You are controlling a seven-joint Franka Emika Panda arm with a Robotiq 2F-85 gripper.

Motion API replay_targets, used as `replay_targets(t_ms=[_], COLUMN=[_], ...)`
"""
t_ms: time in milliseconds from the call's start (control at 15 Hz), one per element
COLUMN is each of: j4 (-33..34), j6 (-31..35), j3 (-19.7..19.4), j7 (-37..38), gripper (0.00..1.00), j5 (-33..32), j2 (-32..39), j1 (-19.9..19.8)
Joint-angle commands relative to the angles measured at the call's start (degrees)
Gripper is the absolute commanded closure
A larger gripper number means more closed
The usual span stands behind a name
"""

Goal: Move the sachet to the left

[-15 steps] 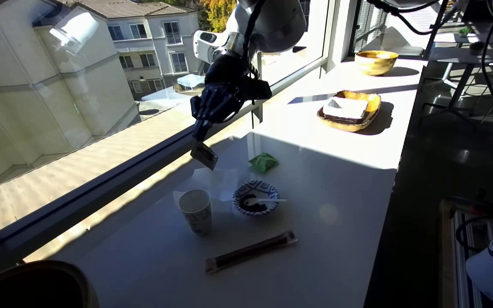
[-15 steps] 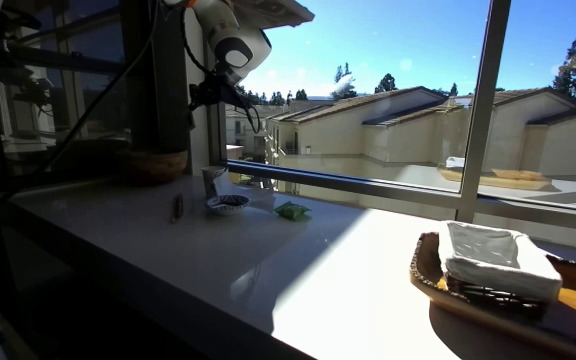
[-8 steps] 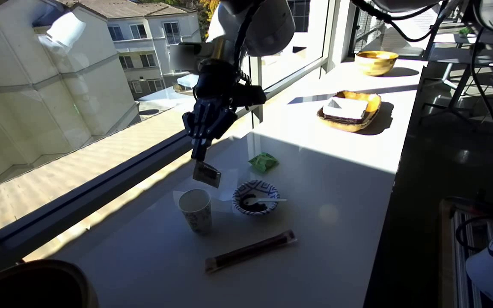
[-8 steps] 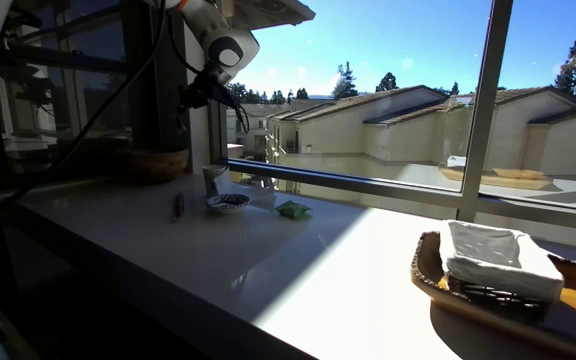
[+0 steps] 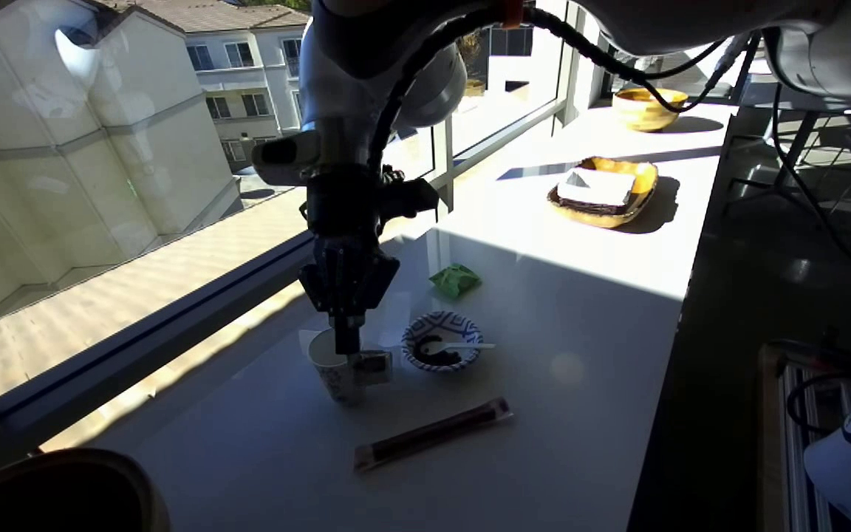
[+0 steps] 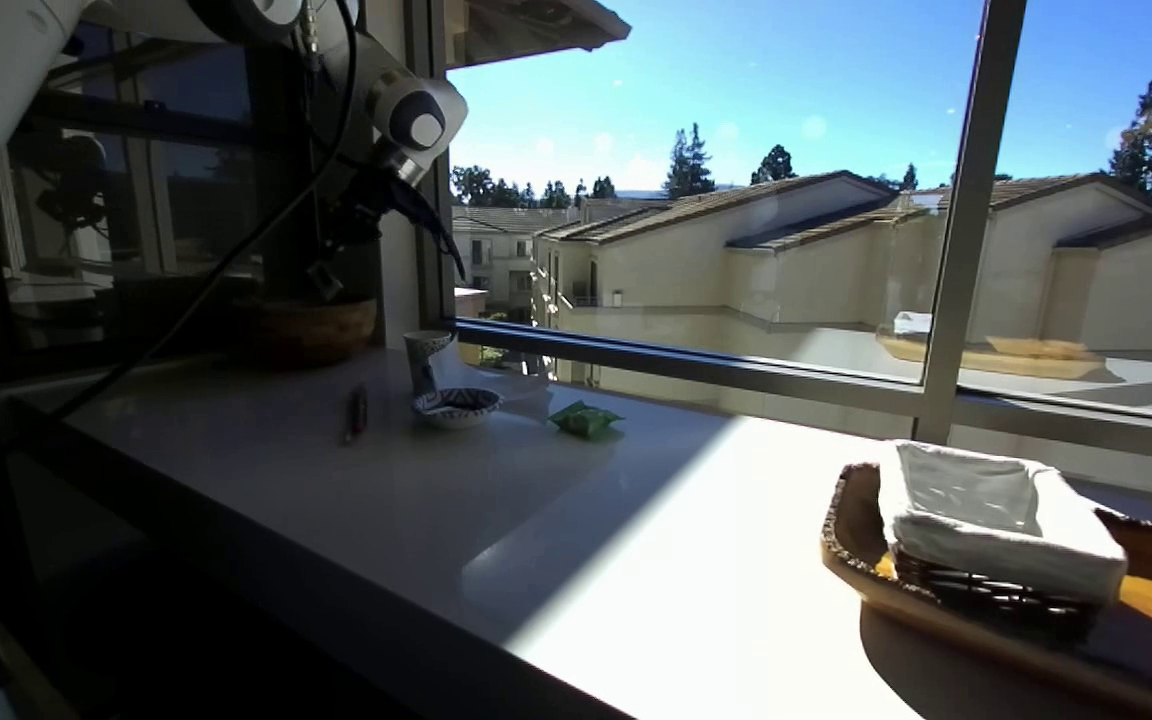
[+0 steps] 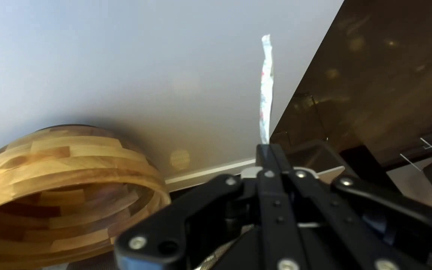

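Note:
The sachet (image 5: 375,367) is a small flat whitish packet with a dark patch. My gripper (image 5: 348,341) is shut on one end of it and holds it in the air. In that exterior view it overlaps the white cup (image 5: 326,378). In the wrist view the sachet (image 7: 266,90) shows edge-on, as a thin pale strip standing out from the closed fingertips (image 7: 264,155). In an exterior view the sachet (image 6: 324,281) hangs small and dim in front of the wooden bowl (image 6: 321,335).
The wooden bowl (image 7: 88,150) lies at the left of the wrist view. A patterned paper bowl (image 5: 462,324) with a spoon, a green packet (image 5: 455,281) and a long brown chopstick sleeve (image 5: 433,434) lie on the table. A basket (image 6: 996,545) sits in a wooden tray (image 6: 851,560).
My gripper has moved down and slightly left in an exterior view, carrying the sachet from above the table's window side to in front of the cup. The objects on the table have not moved.

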Motion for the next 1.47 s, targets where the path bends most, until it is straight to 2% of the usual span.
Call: replay_targets(t_ms=[0,333,933,1267,1400], j4=[6.06,10.11,15.98,21.65,22.94], j6=[-2.88,-5.36,-4.92,-8.72,-8.31], j3=[1.94,2.93,3.02,1.02,0.33], j7=[3.17,5.92,6.71,12.43,13.64], gripper=[1.0,1.0,1.0,1.0,1.0], j5=[-5.83,-13.42,-21.63,-30.4,-33.96], j2=[5.07,9.76,17.42,21.1,22.22], j1=[2.01,5.13,8.07,12.37,13.65])
